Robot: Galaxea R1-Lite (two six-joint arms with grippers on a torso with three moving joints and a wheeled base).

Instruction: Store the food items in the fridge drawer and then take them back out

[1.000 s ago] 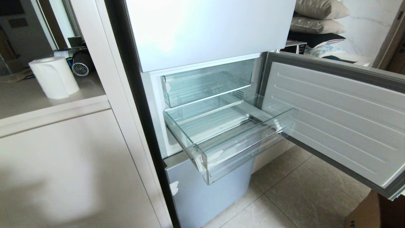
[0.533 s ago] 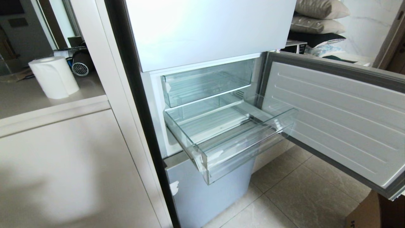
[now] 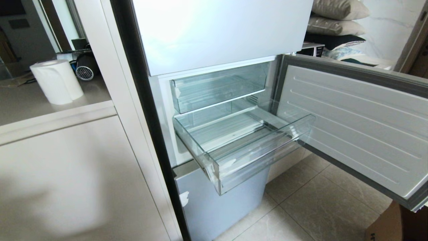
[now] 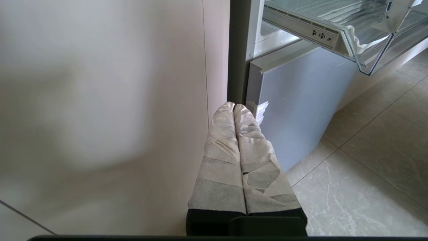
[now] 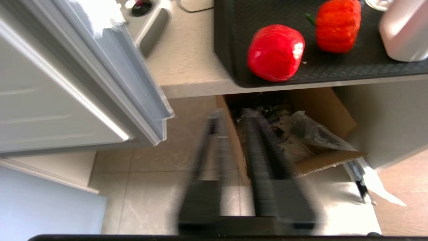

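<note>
So the fridge drawer [image 3: 244,147] is pulled well out of the pale-blue fridge [image 3: 217,33] and sits dead centre in the head view, clear plastic with a ribbed floor, nothing lying in it. Just above it at 12 o'clock is a shallower clear tray [image 3: 219,87], pushed in. The fridge door [image 3: 354,127] hangs wide open out toward 3 o'clock. Over at 9 to 10 o'clock there's a roll of paper towel [image 3: 57,81] standing upright on a pale tabletop [image 3: 23,103]. Neither arm shows in the head view.

The left tool [image 4: 234,107] is low down beside the cabinet side and the bottom fridge panel [image 4: 297,100], its two taped fingers [image 4: 219,154] pressed flat together, holding nothing. The drawer's front corner [image 4: 364,50] pokes in at about 2 o'clock of that view.

The right tool [image 5: 230,117] is blurred, with a narrow gap visible between its dark fingers [image 5: 264,147], and nothing pinched in there. Past it, the food items are on a black tray [image 5: 334,72] on a tabletop edge [image 5: 187,70]: a smooth red one [image 5: 276,52] and just beside it a ribbed orange-red pumpkin-looking one [image 5: 337,26], apart from each other. A cardboard box [image 5: 321,134] sits on the floor under that tabletop.
</note>
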